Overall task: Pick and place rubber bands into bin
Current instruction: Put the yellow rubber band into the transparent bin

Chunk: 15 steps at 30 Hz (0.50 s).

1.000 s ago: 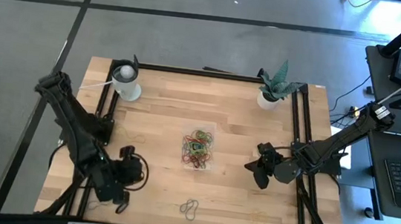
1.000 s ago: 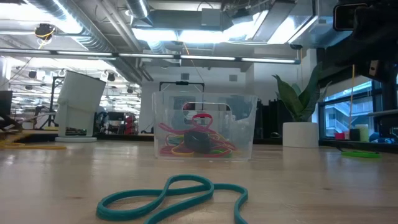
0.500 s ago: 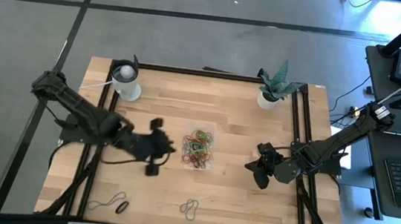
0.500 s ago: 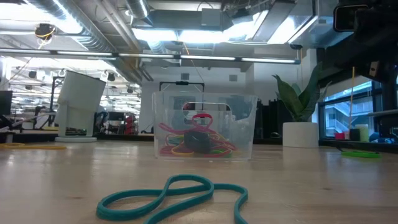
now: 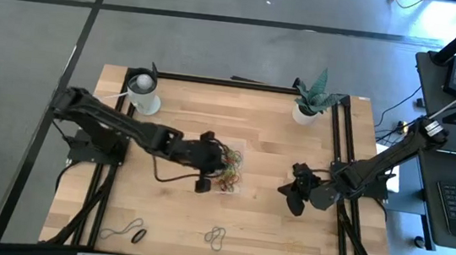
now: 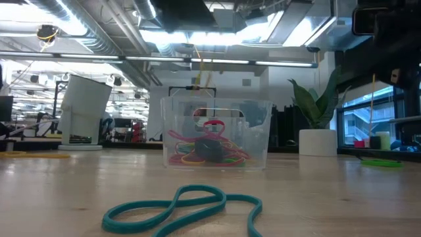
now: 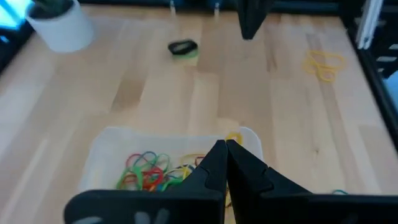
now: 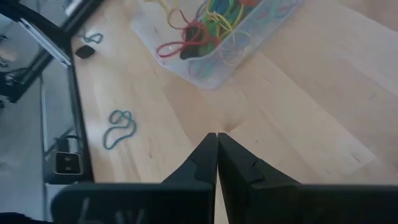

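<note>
The clear bin (image 5: 225,168) (image 6: 216,135) (image 7: 106,155) (image 8: 217,37) stands mid-table with several coloured rubber bands (image 5: 227,166) (image 7: 146,169) tangled inside. My left gripper (image 5: 207,166) (image 7: 225,146) hovers shut over the bin's left part, with a yellow rubber band (image 6: 204,69) (image 7: 234,136) at its tips. My right gripper (image 5: 297,198) (image 8: 216,135) waits shut, low over the table right of the bin. A teal band (image 5: 215,238) (image 6: 184,207) (image 8: 118,127) lies flat near the near edge. My left gripper pinches a thin yellow rubber band (image 7: 234,136) at its fingertips, coming from above and slanting down. The band is lifted clear and, in the low view, hangs slack (image 6: 205,76) above the bin's open top. The exact place of contact is hidden by the fingers.
Two dark bands (image 5: 128,229) (image 5: 138,236) lie at the near-left corner. A yellow band (image 7: 323,62) and a green-and-dark one (image 7: 183,48) (image 6: 381,162) lie on the right half. The white cup (image 5: 142,93) stands far left, the plant pot (image 5: 306,110) far right. A black frame rims the table.
My left gripper has swung from the near-left corner toward the far right and now hovers over the bin. The two dark bands it stood over now show on the table. A yellow band has come into the low view, hanging above the bin.
</note>
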{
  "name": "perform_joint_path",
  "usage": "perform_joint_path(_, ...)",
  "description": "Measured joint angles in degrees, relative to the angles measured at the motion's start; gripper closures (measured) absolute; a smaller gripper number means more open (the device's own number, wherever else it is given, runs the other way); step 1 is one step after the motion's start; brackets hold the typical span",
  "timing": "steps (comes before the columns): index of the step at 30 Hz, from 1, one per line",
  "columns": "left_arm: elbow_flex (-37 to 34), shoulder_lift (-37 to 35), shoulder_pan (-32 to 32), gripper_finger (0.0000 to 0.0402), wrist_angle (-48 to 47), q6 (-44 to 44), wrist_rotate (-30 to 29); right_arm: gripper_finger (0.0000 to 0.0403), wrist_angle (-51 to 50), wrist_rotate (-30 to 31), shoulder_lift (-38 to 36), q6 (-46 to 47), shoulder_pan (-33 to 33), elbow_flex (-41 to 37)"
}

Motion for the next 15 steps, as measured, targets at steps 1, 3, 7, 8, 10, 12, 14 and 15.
perform_joint_path(1, 0.00, 1.36, 0.00, 0.0400, 0.94, -0.41, -0.25, 0.0386, -0.01, 0.00, 0.59, 0.00, 0.02, 0.00)
perform_joint_path(3, 0.00, 4.11, -0.02, 0.0400, 3.03, -2.92, -1.90, 0.0386, -0.01, 0.00, 1.90, 0.00, 0.00, 0.00)
perform_joint_path(7, -0.02, 8.78, 0.24, 0.0393, 3.40, -6.63, -2.74, 0.0386, 0.04, -0.10, 4.85, 0.03, 0.01, 0.00)
perform_joint_path(8, -0.02, 9.74, 0.24, 0.0388, 3.48, -7.70, -2.29, 0.0386, 0.26, -0.14, 5.54, 0.12, 0.02, 0.00)
perform_joint_path(10, -0.02, 11.25, 0.24, 0.0374, 3.41, -10.40, -1.87, 0.0386, 0.74, -0.69, 6.60, 0.16, 0.00, 0.00)
perform_joint_path(12, -0.03, 12.07, 0.22, 0.0356, 3.40, -13.16, -1.90, 0.0386, 2.25, -2.61, 7.27, 0.20, 0.00, 0.00)
perform_joint_path(14, -0.04, 12.20, 0.22, 0.0336, 3.58, -14.85, -1.95, 0.0386, 2.11, -4.46, 7.29, 0.03, 0.02, 0.00)
perform_joint_path(15, -0.04, 12.20, 0.22, 0.0325, 3.61, -15.13, -2.12, 0.0386, 2.05, -5.20, 7.29, -0.02, 0.02, 0.00)
